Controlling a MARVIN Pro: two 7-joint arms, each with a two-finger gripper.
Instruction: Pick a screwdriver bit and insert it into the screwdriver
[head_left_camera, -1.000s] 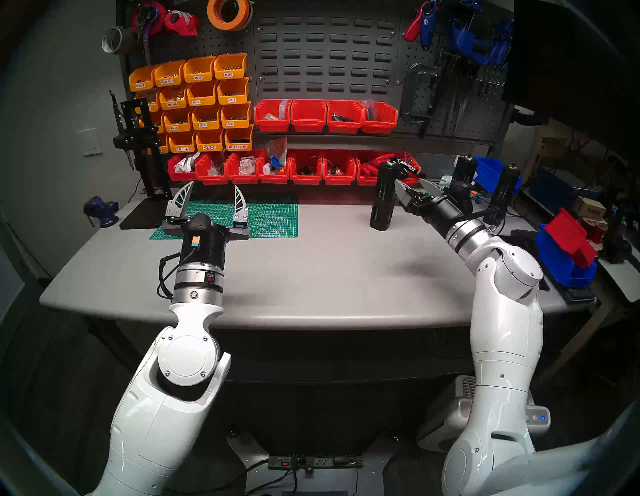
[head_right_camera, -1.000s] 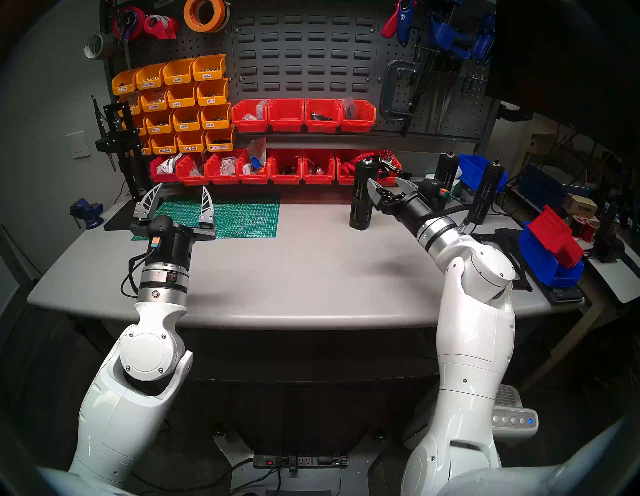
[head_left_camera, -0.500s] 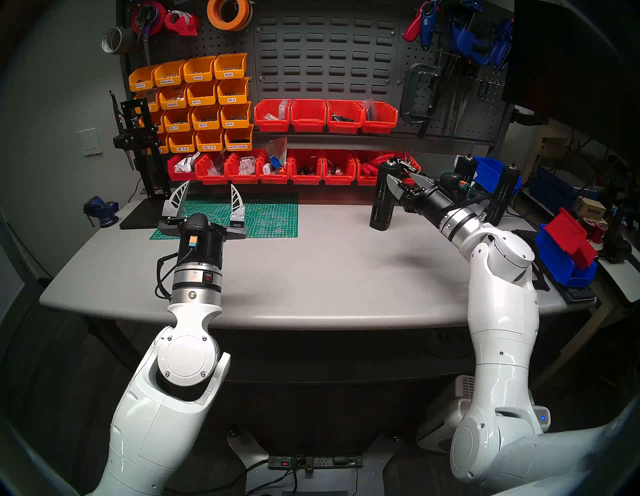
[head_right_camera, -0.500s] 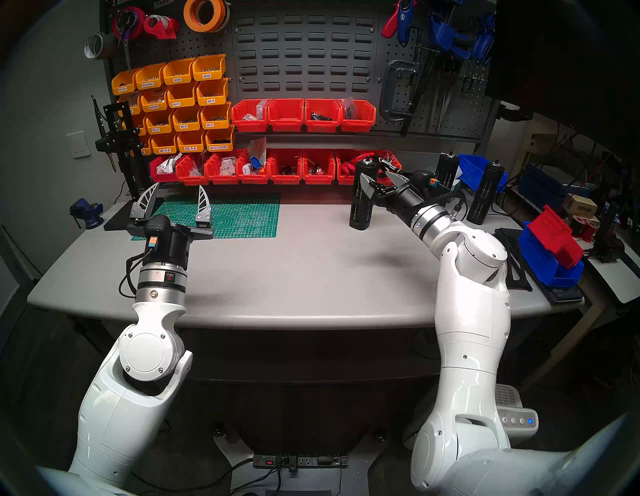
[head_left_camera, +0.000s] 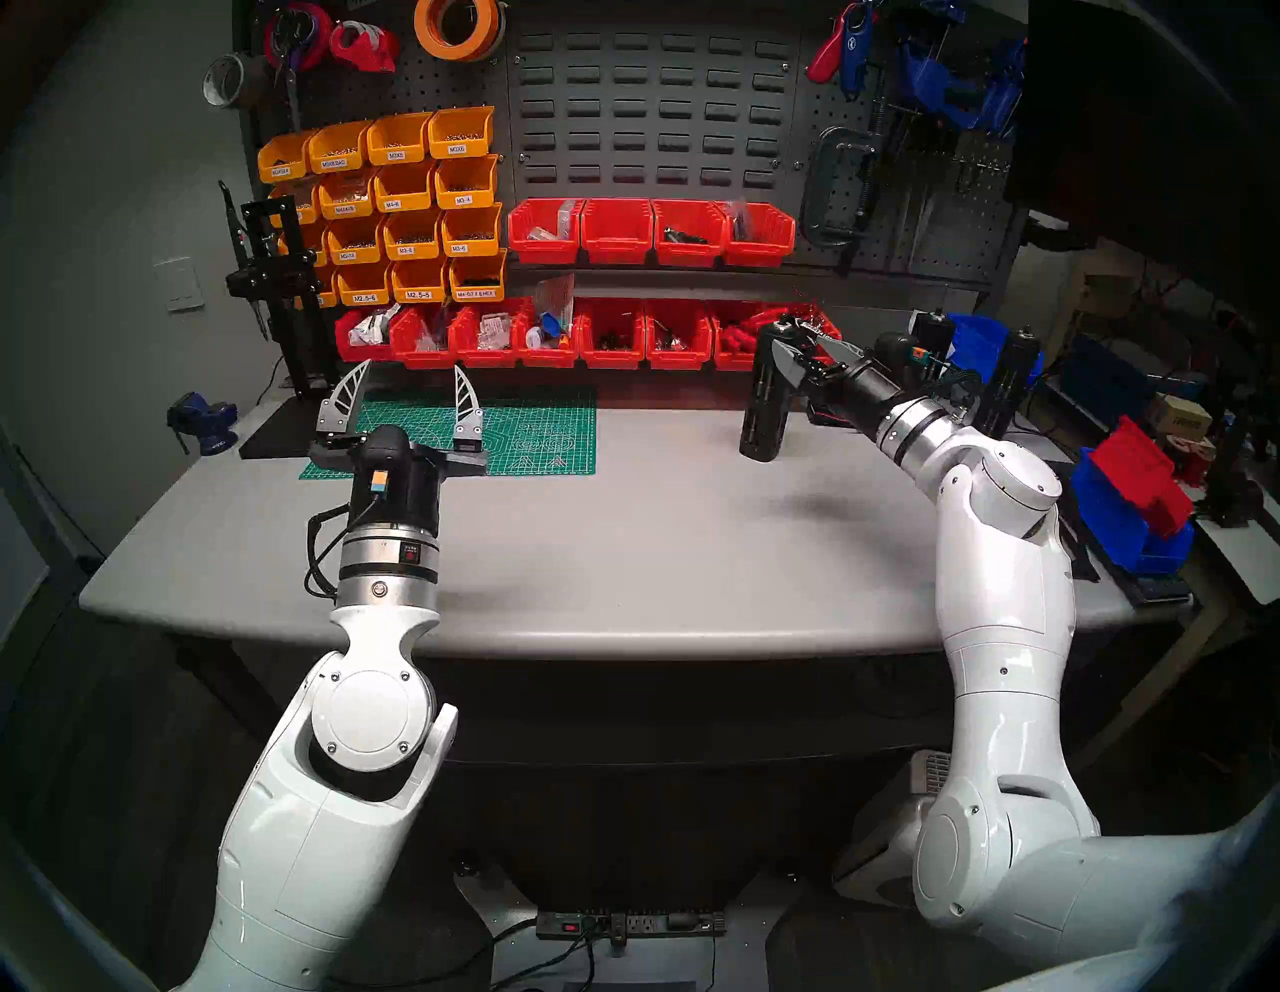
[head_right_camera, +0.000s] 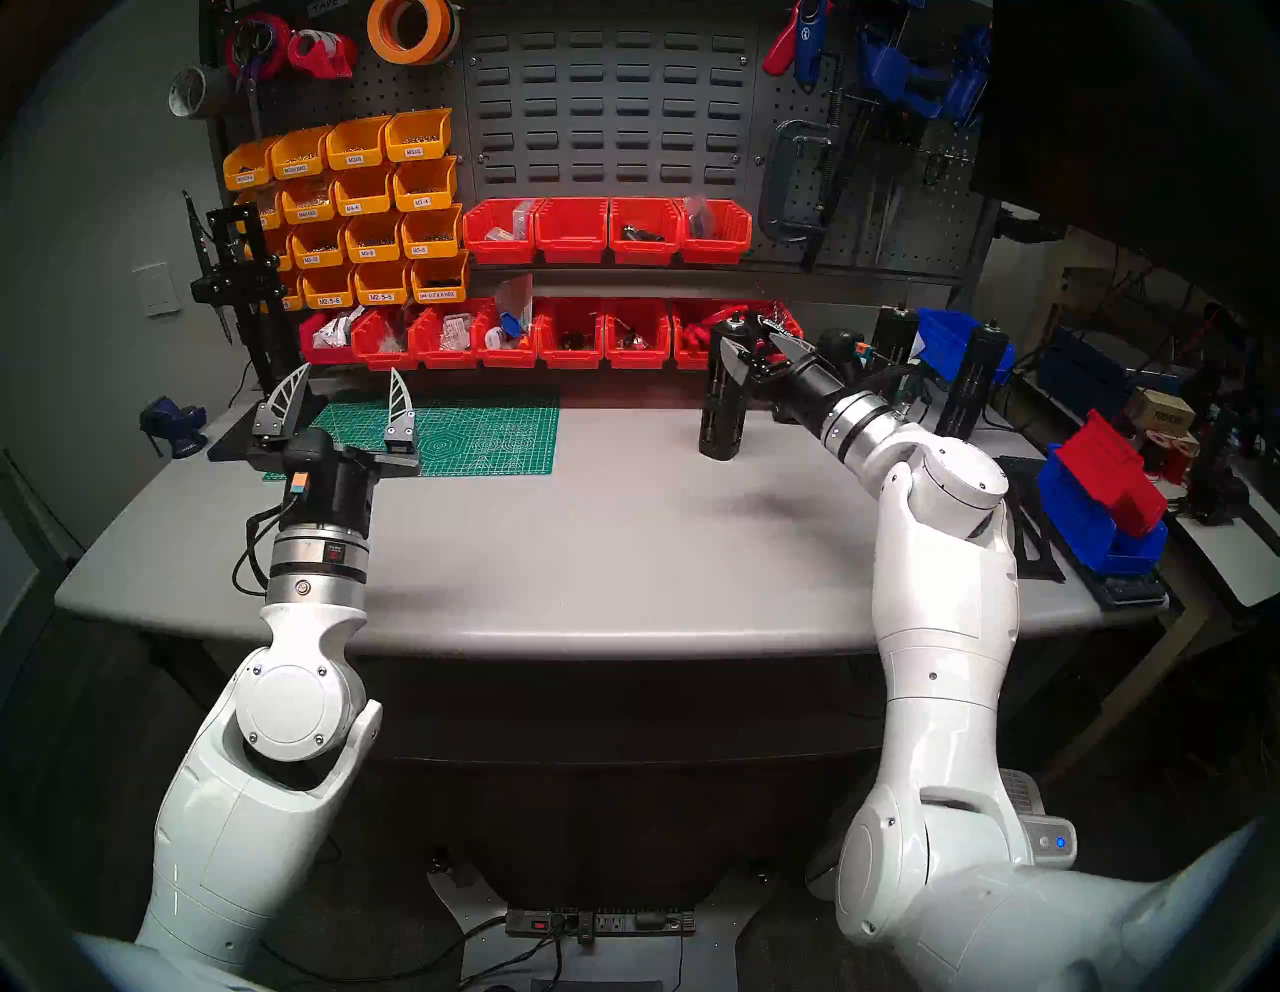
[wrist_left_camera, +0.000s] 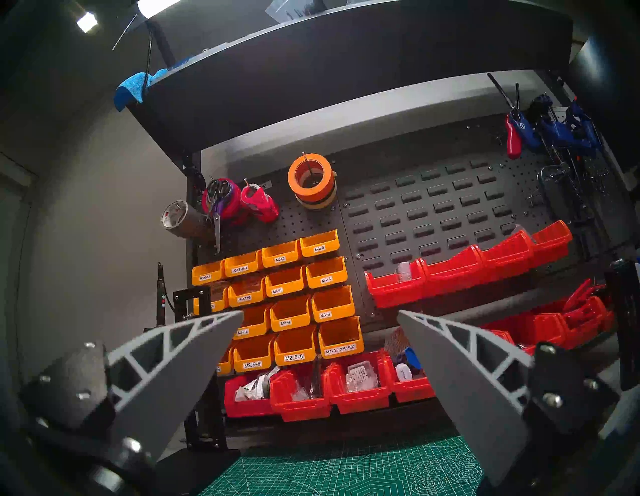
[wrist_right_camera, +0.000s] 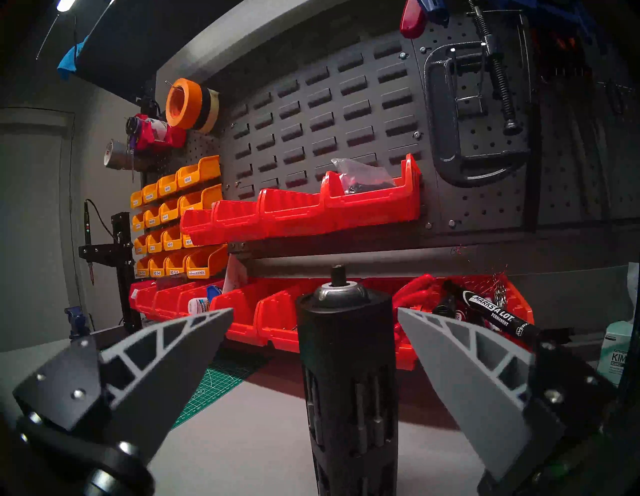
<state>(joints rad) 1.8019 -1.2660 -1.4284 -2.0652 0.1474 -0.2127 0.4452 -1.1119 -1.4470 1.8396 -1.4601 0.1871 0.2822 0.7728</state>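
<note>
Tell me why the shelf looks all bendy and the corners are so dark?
Head views: fisheye lens bows the table edge and leaves a dark rim; red bins glow brightly, and the room at the right is dim. Left wrist view: the shelf curves overhead, with a glaring lamp at top left. Right wrist view: the screwdriver looms dark and slightly soft.

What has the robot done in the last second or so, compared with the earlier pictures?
The right end effector moved toward the upright black screwdriver, so its open fingers now flank the top. Nothing was gripped or released. The left end effector barely shifted, open above the green mat; the screwdriver did not move.
</note>
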